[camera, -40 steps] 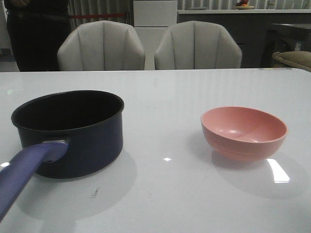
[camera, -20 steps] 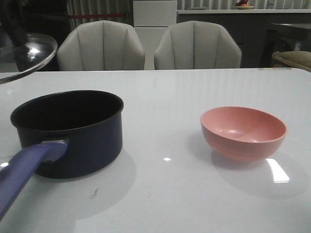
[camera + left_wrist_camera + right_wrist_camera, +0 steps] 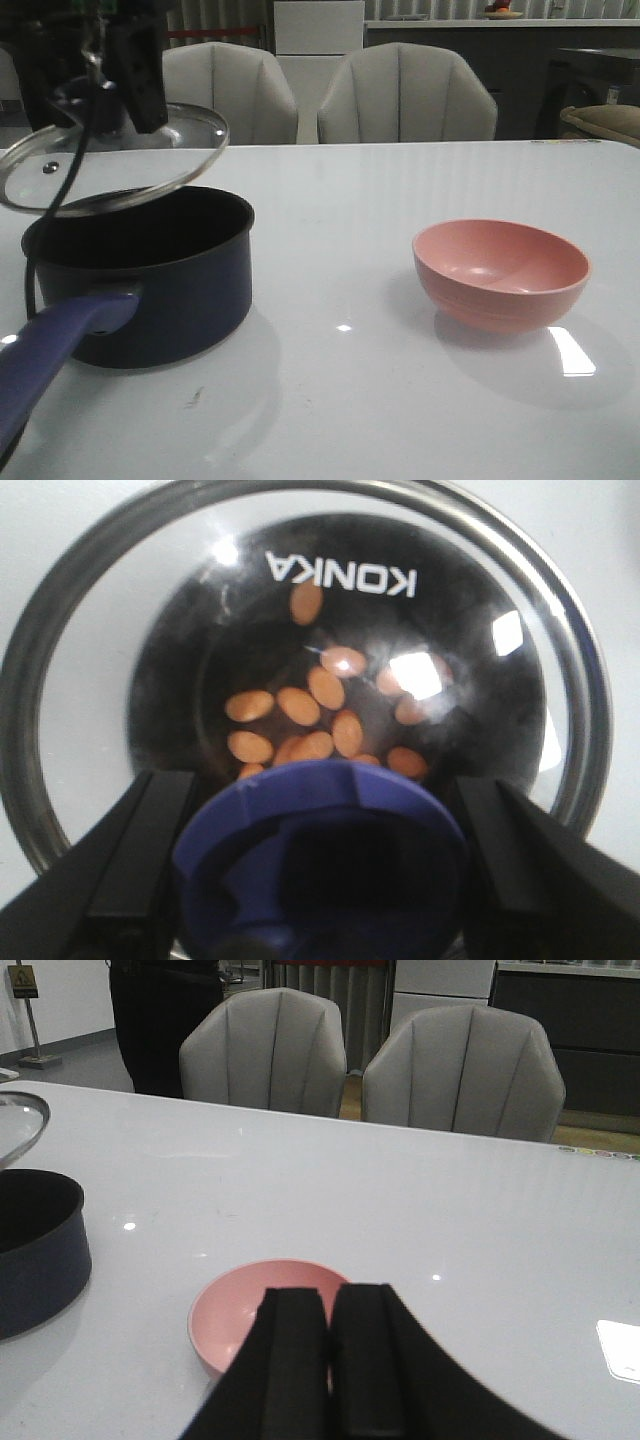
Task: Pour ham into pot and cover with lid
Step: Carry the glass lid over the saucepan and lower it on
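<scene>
The navy pot (image 3: 150, 285) stands at the table's left, its purple-blue handle (image 3: 55, 350) pointing toward me. My left gripper (image 3: 145, 120) is shut on the knob of the glass lid (image 3: 105, 165), holding it tilted just above the pot's rim. In the left wrist view, black fingers (image 3: 140, 855) flank the purple-blue knob (image 3: 320, 850). Through the lid's glass (image 3: 340, 610), orange-pink ham (image 3: 326, 688) slices lie on the pot's black bottom. My right gripper (image 3: 328, 1320) is shut and empty on the near side of the pink bowl (image 3: 240, 1310); it is out of the front view.
The empty pink bowl (image 3: 500, 272) sits at the right of the white table (image 3: 340, 400). Two grey chairs (image 3: 405, 95) stand behind the far edge. The pot (image 3: 35, 1250) shows at the side of the right wrist view.
The lid has come in from the left, moving right and down over the pot. The left arm holding it is now in the front view. Pot and bowl have not moved.
</scene>
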Robot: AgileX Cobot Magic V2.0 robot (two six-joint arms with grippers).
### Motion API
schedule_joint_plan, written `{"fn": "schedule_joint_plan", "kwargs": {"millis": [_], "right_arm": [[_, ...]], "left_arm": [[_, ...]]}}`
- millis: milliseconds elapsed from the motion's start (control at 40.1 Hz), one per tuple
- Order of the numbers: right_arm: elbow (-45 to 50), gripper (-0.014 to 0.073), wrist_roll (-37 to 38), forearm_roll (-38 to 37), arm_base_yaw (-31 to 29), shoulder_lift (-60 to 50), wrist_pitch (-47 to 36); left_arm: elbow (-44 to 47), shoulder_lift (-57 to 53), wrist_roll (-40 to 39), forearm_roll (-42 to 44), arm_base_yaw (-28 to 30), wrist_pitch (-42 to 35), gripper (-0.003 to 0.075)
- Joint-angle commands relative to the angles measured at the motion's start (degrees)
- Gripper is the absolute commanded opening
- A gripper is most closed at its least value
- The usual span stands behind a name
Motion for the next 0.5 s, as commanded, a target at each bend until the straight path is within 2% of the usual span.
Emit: {"fn": "schedule_joint_plan", "kwargs": {"millis": [0, 473], "right_arm": [[-1.55, 0.0161, -0.57, 0.06, -0.01, 0.46, -4.61], [-1.55, 0.0161, -0.57, 0.06, -0.01, 0.46, -4.69]], "left_arm": [[-2.13, -1.25, 0.31, 0.20, -1.08, -0.04, 0.0308], [-2.21, 1.89, 1.85, -0.18, -1.60, -2.05, 0.0308]]}}
